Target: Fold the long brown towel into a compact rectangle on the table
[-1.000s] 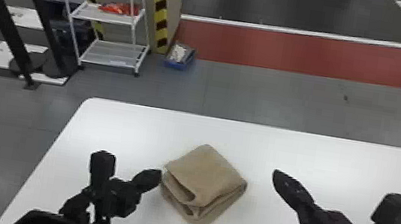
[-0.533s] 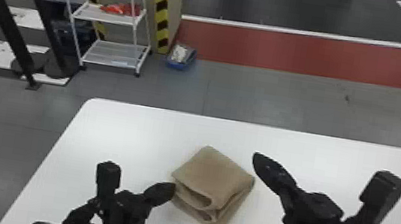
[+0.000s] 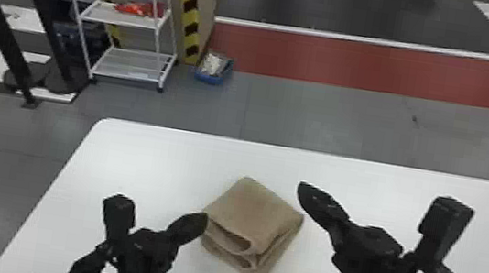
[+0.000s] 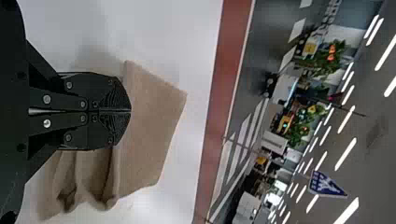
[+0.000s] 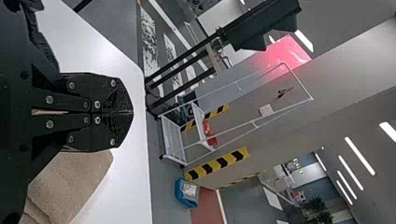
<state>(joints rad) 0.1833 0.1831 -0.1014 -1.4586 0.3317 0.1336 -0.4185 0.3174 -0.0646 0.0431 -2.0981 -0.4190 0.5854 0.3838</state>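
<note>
Brown towel (image 3: 253, 209); squarish, looped folds.

"Count's live, what have you got?"

"I've got one towel (image 3: 252, 200), one table (image 3: 151, 166), and two grippers: one left gripper (image 3: 206, 219), one right gripper (image 3: 301, 188)."

"And the rest?"

"I'm counting one rack (image 3: 121, 23), two shelves (image 3: 128, 72) on it, one blue bin (image 3: 210, 78), one red bundle (image 3: 137, 8)... and two striped strips (image 3: 190, 14) in my head view!"
</note>
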